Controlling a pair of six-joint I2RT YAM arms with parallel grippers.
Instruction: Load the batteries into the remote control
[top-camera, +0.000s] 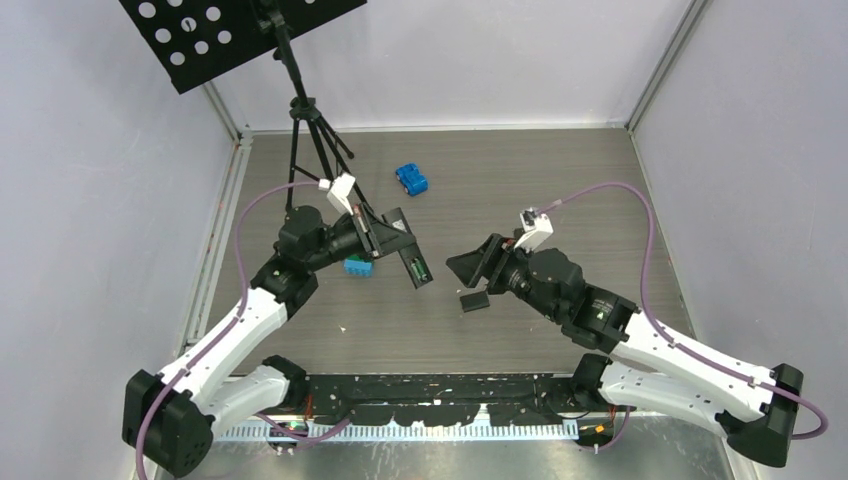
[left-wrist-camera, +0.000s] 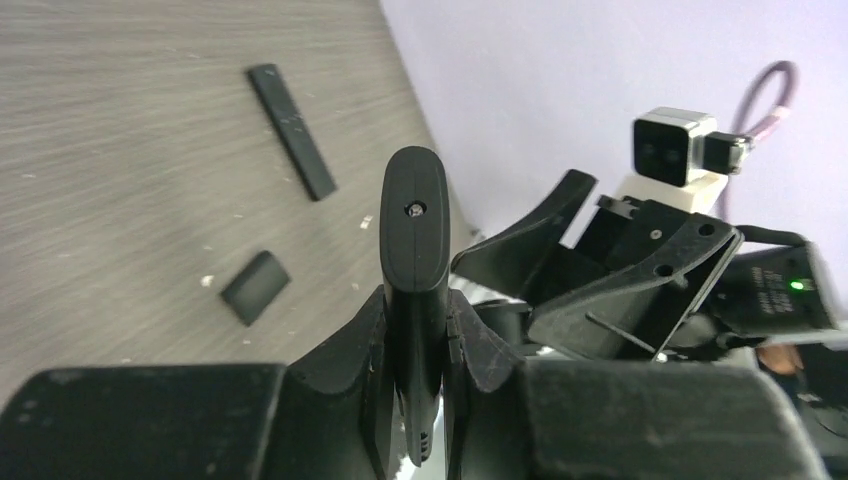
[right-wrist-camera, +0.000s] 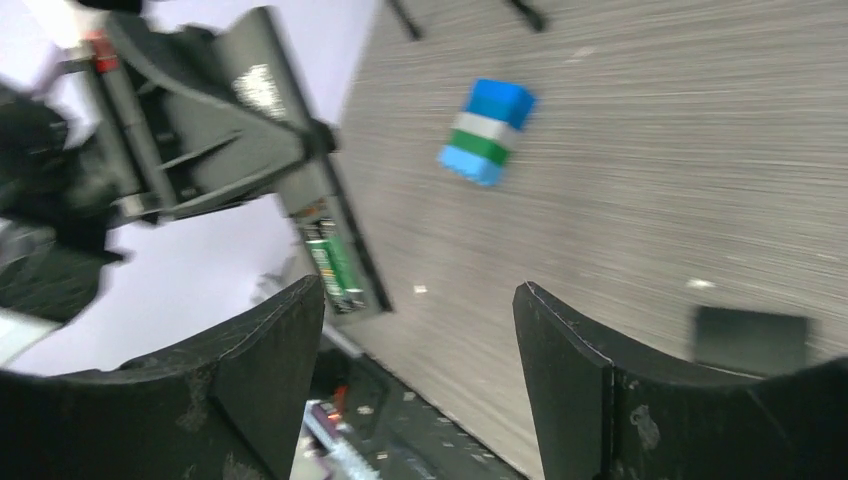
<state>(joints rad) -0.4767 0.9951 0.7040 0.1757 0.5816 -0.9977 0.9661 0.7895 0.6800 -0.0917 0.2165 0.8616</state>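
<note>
Nearest the arm bases, a small flat black rectangular cover (top-camera: 473, 300) lies on the grey wood-grain table (top-camera: 560, 190), just below the right gripper (top-camera: 468, 268). That gripper's jaws stand wide apart with nothing between them, and they face the slim matte-black remote control (top-camera: 410, 255). The left gripper (top-camera: 385, 240) is clenched on the remote and holds it off the table. Its free end is tilted toward the right gripper, and a dark green battery (right-wrist-camera: 330, 262) sits in the recess at that end. Just beside the left gripper, a blue plastic block with a green and white band (top-camera: 358, 267) rests on the table. Farther back stands a small blue toy car (top-camera: 411, 179). Beyond it is a black tripod stand (top-camera: 300, 110) carrying a perforated black tray.
</note>
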